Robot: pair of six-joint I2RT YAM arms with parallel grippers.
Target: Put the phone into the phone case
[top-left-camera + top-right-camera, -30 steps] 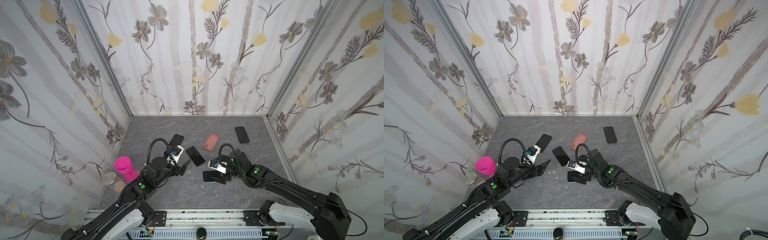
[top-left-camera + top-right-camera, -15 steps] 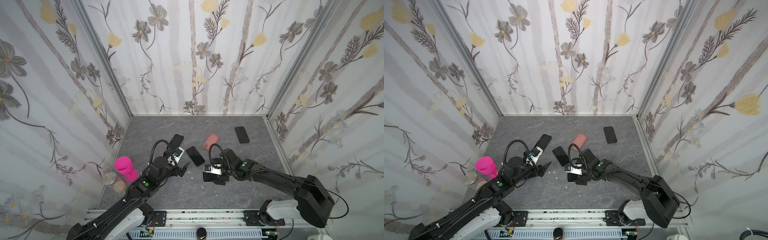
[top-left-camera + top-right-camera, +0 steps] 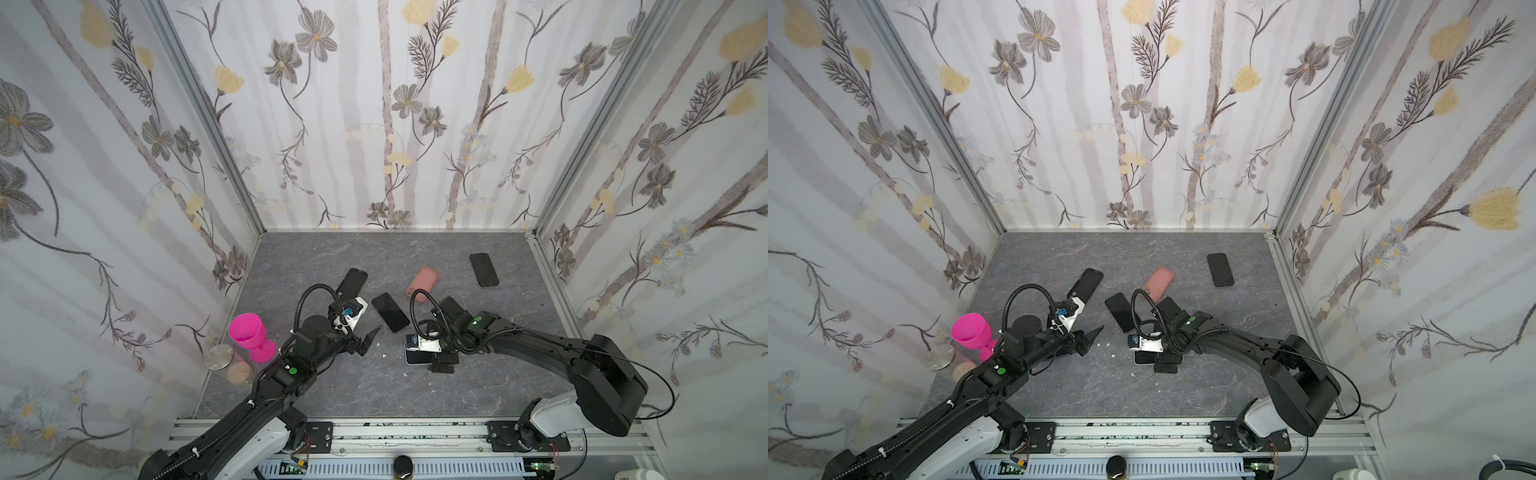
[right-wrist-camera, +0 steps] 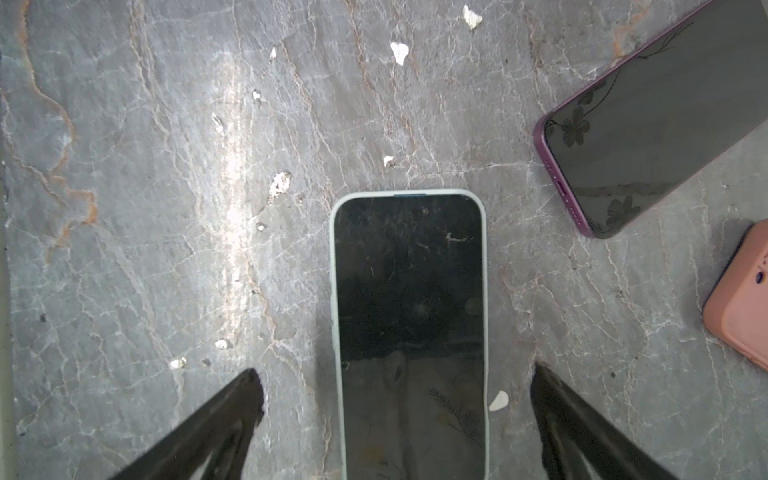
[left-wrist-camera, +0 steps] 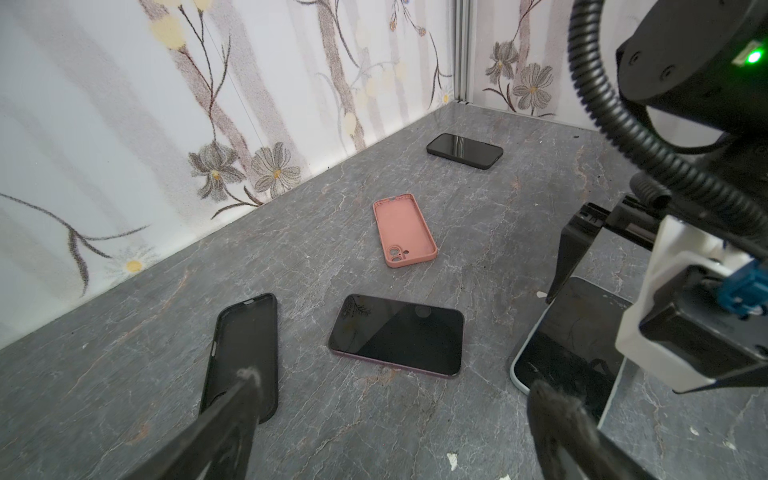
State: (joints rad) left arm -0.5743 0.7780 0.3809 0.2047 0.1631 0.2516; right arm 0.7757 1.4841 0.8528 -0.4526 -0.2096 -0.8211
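Note:
A phone with a pale rim [image 4: 409,316] lies screen up on the grey floor. My right gripper [image 4: 395,371] hangs open just above it, one finger on each side and neither touching. In both top views that phone [image 3: 413,358] [image 3: 1142,358] is partly hidden under the right gripper [image 3: 434,356] [image 3: 1163,360]. An empty pink phone case [image 3: 423,282] [image 5: 403,232] and an empty black phone case [image 3: 352,282] [image 5: 245,340] lie further back. My left gripper [image 3: 368,340] [image 5: 395,386] is open and empty, well above the floor to the phone's left.
A purple-edged phone [image 3: 390,311] [image 5: 399,332] lies between the two grippers. A black phone [image 3: 484,269] rests at the back right. A pink goblet [image 3: 251,336], a metal disc [image 3: 219,356] and a wooden disc [image 3: 239,372] stand by the left wall. White chips dot the floor.
My right arm has swung its elbow and turned the wrist, so the open gripper now straddles the pale-rimmed phone. The left gripper has come down a little and opened wider.

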